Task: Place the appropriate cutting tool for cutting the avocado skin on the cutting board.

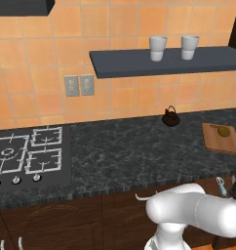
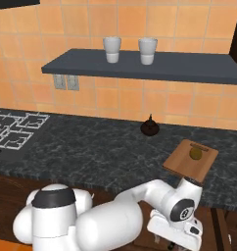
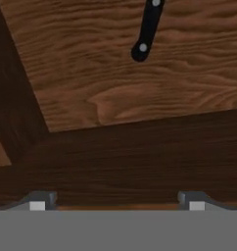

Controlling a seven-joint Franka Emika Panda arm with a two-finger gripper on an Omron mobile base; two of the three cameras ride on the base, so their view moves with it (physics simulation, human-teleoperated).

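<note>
A black tool handle [image 3: 147, 29] with two pale rivets lies on light-brown wood inside a dark-walled compartment, at the top of the hand view; its far end runs out of frame. My gripper [image 3: 115, 205] hovers over the dark wall on the near side of it, open, with nothing between the fingertips. The cutting board [image 2: 191, 160] lies on the dark counter to the right with the small olive-green avocado [image 2: 195, 153] on it. In the left base view, the board [image 1: 218, 140] and avocado [image 1: 223, 131] sit at the right edge. The arm's wrist [image 2: 181, 212] hangs below the counter's front edge.
A small black kettle [image 1: 170, 117] stands at the back of the counter. The stove [image 1: 27, 154] is at the left. Two white cups [image 1: 158, 48] stand on the wall shelf. A small pale tool [image 1: 221, 184] shows below the counter edge.
</note>
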